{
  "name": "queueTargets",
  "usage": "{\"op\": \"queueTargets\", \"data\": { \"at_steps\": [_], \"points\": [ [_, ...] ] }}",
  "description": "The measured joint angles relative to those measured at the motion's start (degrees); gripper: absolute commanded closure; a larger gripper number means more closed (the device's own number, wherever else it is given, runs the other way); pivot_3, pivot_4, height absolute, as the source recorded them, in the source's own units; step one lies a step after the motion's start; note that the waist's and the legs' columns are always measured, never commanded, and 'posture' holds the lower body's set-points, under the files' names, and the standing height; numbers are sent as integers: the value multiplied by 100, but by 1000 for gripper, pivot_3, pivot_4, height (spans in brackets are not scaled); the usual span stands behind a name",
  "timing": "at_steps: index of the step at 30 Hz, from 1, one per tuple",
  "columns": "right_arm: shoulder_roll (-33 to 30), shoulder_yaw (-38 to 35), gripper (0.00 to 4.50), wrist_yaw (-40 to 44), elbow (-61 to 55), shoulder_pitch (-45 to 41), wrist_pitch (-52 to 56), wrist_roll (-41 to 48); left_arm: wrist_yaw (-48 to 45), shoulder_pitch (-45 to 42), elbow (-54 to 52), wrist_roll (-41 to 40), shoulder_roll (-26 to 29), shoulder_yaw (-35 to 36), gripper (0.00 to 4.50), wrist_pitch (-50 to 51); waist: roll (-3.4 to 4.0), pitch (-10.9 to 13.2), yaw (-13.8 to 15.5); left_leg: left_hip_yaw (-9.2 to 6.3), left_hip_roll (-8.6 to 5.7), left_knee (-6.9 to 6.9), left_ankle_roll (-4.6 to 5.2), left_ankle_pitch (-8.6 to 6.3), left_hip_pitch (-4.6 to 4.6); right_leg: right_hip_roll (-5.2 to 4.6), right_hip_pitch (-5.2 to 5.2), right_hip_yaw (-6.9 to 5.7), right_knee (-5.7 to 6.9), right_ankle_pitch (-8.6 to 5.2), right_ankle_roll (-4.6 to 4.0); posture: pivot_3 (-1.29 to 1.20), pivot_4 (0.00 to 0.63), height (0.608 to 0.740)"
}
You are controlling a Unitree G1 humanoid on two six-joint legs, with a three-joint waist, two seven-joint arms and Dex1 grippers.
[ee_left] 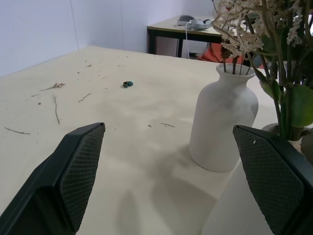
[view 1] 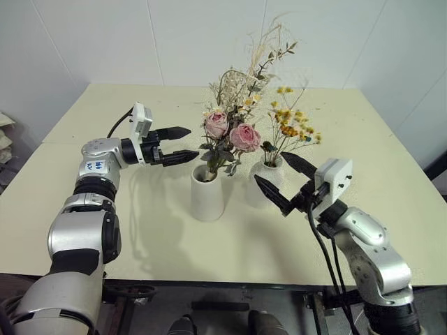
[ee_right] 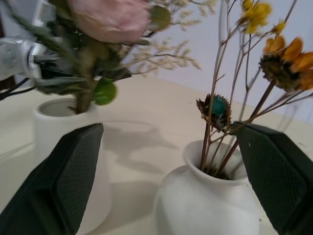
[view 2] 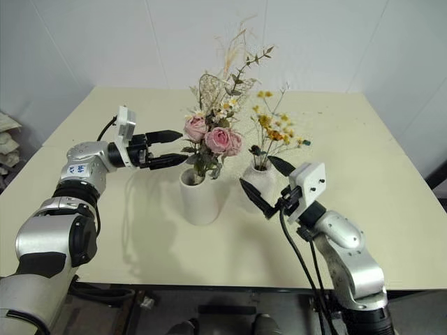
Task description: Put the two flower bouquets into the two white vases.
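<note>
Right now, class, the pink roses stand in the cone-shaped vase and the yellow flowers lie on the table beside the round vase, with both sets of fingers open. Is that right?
Not quite. The yellow flowers do not lie on the table; their stems stand in the round vase, as the right wrist view shows. The pink roses are in the cone-shaped vase, and the left fingers and right fingers are open.

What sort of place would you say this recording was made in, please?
Probably an office or lab room set up for testing: a plain cream table against bare white walls, and a dark-framed desk with a headset in the left wrist view.
</note>
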Motion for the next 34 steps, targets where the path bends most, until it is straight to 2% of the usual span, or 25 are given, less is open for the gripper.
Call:
{"op": "queueTargets", "data": {
  "at_steps": [4, 9, 13, 17, 22, 26, 31, 33, 34],
  "points": [
    [-971, -829, 18, 205, -510, 424, 784, 627, -237, 19, -10, -40, 250, 109, 0, 172, -1, 1, 7, 0, 0, 0, 0, -2, -2, -1, 3, 0, -9, 0, 0, 0, 150, 740],
    [-2362, -2374, 18, 1059, -603, 1194, 1582, 1447, -573, 136, -134, -47, 675, 139, 0, 387, -2, 1, -1, 1, 1, 0, 3, -3, 3, 0, 6, 0, -8, -1, -2, 0, 150, 740],
    [-2937, -3215, 18, 1782, -375, 1612, 1886, 1775, -580, 527, -755, -348, 1011, 73, 0, 910, -2, 1, -16, 3, 1, 6, 3, -3, 5, -1, 10, 2, -8, -1, -2, 0, 150, 740],
    [-3101, -3786, 18, 2045, -64, 1584, 2040, 2042, -580, 1162, -1701, -802, 1286, -17, 0, 1430, -2, 0, -1, 2, 2, 11, 3, -3, 9, -1, 13, 3, -4, -1, -4, 0, 150, 740],
    [-3111, -3912, 18, 2132, 204, 1555, 2135, 2142, -532, 2394, -3529, -1252, 1279, 68, 0, 2196, -2, 0, 5, 3, 2, 15, 2, -3, 6, -5, 19, 3, -12, 0, -7, 0, 150, 740],
    [-3111, -3833, 18, 2205, 294, 1506, 2146, 2178, 37, 3334, -5173, -1750, 1123, 318, 0, 2907, -2, 0, 7, 2, 2, 15, 2, -3, 7, -4, 19, 3, -12, 1, -7, 0, 150, 740],
    [-3157, -3462, 18, 2322, 630, 1260, 2140, 2164, 542, 3721, -6095, -2186, 989, 636, 0, 3090, -2, 0, 4, 3, 2, 27, 2, -2, 8, -3, 20, 4, -17, 3, -14, 0, 150, 740],
    [-3214, -3336, 18, 2365, 757, 1120, 2137, 2120, 621, 3788, -6280, -2289, 1047, 716, 0, 3127, -2, 0, -2, 6, 2, 27, 1, 0, 8, -4, 23, 7, -24, -37, -96, 0, 150, 740],
    [-3231, -3301, 18, 2382, 796, 1075, 2131, 2114, 645, 3815, -6305, -2297, 1099, 726, 0, 3143, -1, 0, -11, 8, 2, 28, 1, 0, 9, -3, 23, 9, -24, -37, -98, 0, 150, 740]
  ]
}}
